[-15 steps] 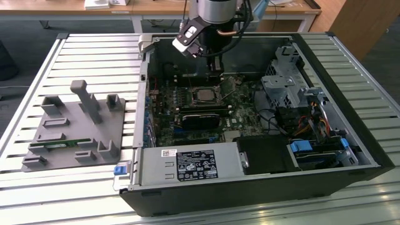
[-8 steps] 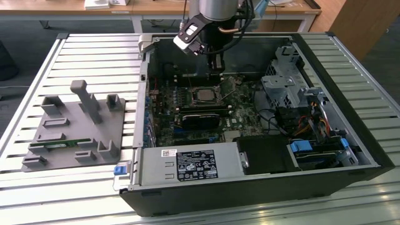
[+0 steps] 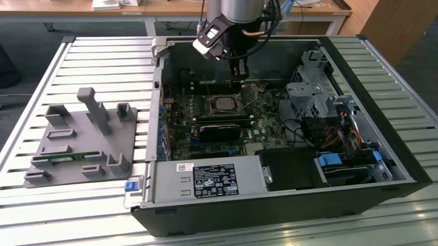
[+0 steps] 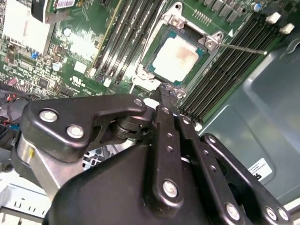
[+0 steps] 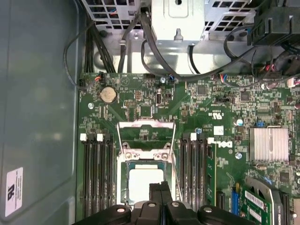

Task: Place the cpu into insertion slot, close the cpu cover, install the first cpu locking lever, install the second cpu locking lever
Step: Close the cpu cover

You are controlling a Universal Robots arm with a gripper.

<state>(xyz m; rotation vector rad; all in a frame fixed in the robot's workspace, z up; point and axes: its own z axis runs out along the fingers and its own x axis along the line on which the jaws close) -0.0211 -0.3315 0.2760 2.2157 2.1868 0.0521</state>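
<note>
The cpu (image 5: 144, 183) lies flat in the insertion slot (image 5: 123, 185) on the green board, its pale metal face up; it also shows in the second wrist view as the cpu (image 4: 176, 58). The cpu cover (image 5: 145, 125), a silver frame with a cut-out centre, is swung open on the far side of the socket. A thin locking lever (image 4: 243, 48) sticks out sideways from the socket. My gripper (image 5: 160, 186) is shut with nothing between its fingers, and its tip hovers over the cpu's near edge. In the exterior view the gripper (image 3: 237, 78) hangs inside the case above the socket (image 3: 225, 104).
The open computer case (image 3: 356, 154) lies on a slatted table. Memory slots (image 5: 96, 173) flank the socket on both sides. A black graphics card (image 3: 219, 129) sits just below it, with drive cages and cables (image 3: 321, 102) at the exterior view's right. A grey fixture (image 3: 82, 138) stands outside, left.
</note>
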